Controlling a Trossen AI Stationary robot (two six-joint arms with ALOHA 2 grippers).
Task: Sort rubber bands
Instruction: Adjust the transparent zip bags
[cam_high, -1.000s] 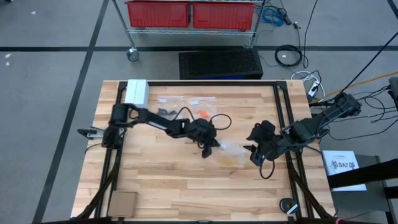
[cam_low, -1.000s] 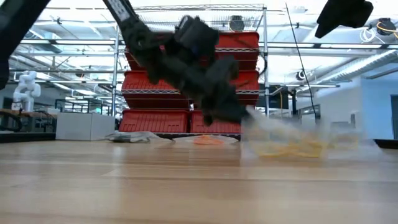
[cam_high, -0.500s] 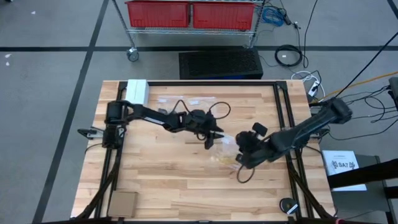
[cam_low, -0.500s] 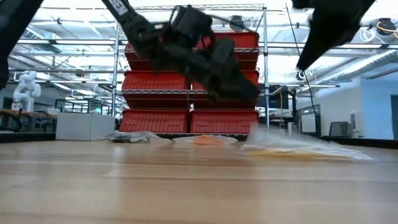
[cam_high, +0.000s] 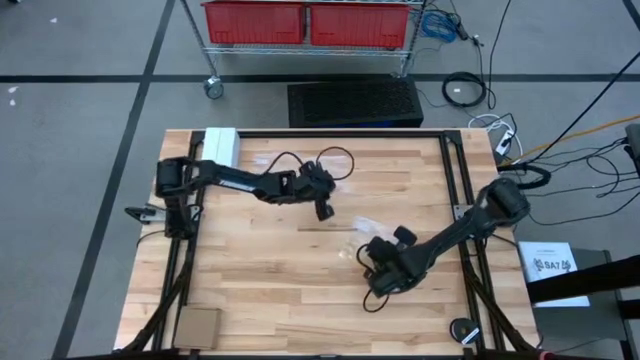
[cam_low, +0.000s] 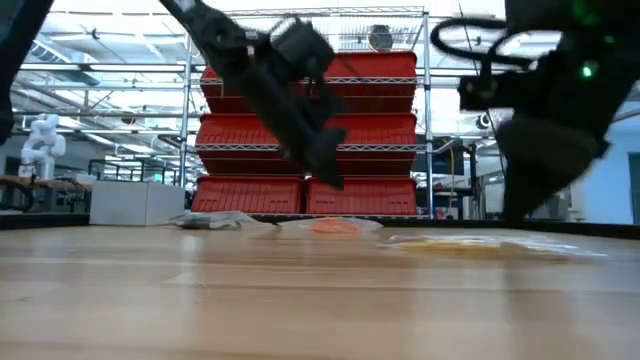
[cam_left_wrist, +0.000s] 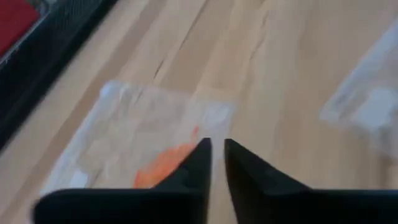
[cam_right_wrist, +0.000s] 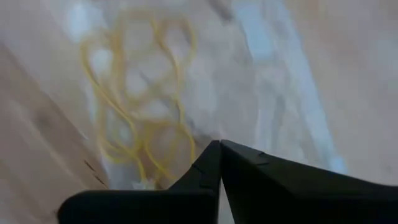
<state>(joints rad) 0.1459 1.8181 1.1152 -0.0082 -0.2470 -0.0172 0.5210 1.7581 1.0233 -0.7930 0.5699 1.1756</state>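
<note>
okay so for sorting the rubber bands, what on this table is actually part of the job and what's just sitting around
Part of the job:
- yellow rubber bands in a clear bag
- orange rubber bands in another clear bag
- left gripper, right gripper

Just lying about:
- white box
- cardboard piece
- black round object

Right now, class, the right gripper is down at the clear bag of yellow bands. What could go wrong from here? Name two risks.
1. The right gripper is shut at the edge of the clear bag holding the yellow rubber bands. Lifting may drag the whole bag or spill the bands.
2. The left gripper hovers above another bag with orange bands; a black cable loops close to that arm and could snag.
</note>
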